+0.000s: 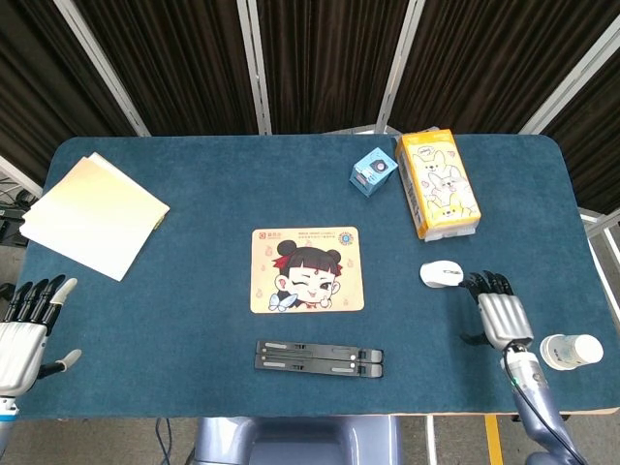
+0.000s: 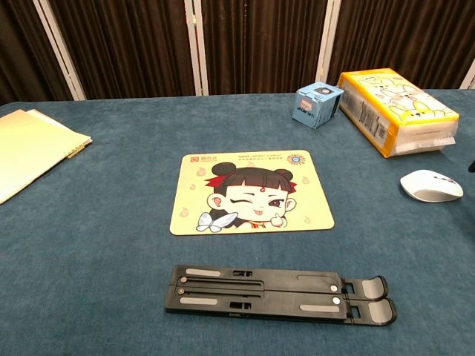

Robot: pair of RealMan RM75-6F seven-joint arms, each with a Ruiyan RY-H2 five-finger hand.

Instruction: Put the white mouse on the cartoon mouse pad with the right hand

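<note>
From the head view we see our right hand spread and empty, fingertips just beside the white mouse, which lies right of the cartoon mouse pad. In the chest view the white mouse looks light, rigid and smooth-shelled; we'd clasp its flanks.

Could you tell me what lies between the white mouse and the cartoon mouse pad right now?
Only bare blue table cloth lies between the white mouse and the cartoon mouse pad; both views show it.

Cut off by the bottom-left edge in the head view: part of the left hand. Barely peeking in at the chest view's right edge: right hand.
</note>
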